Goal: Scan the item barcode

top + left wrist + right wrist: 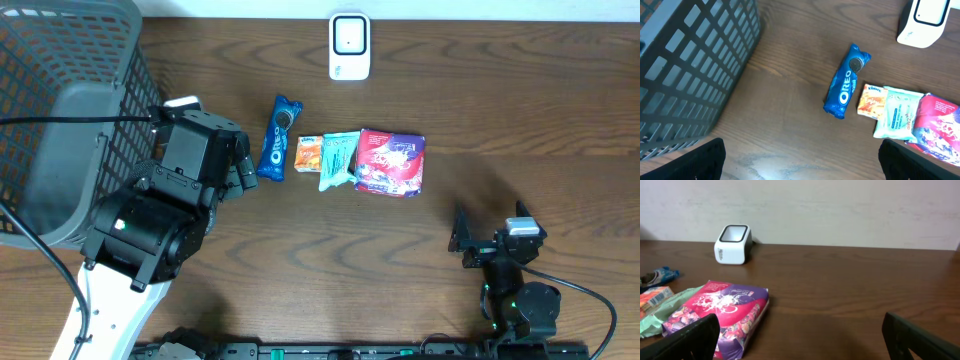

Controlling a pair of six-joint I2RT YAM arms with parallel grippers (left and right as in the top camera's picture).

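Note:
Four items lie in a row mid-table: a blue Oreo pack (279, 137) (845, 82), a small orange packet (309, 152) (870, 100), a green tissue pack (338, 158) (895, 112) and a red and purple candy bag (391, 162) (720, 312). The white barcode scanner (349, 46) (732, 244) stands at the far edge. My left gripper (240, 165) (801, 157) hovers open just left of the Oreo pack, holding nothing. My right gripper (490, 232) (800, 337) is open and empty near the front right, with the candy bag ahead on its left.
A large grey mesh basket (60, 120) (685, 75) fills the far left corner, close beside the left arm. A pale wall rises behind the table's far edge in the right wrist view. Black cables run across the basket and by the right arm's base.

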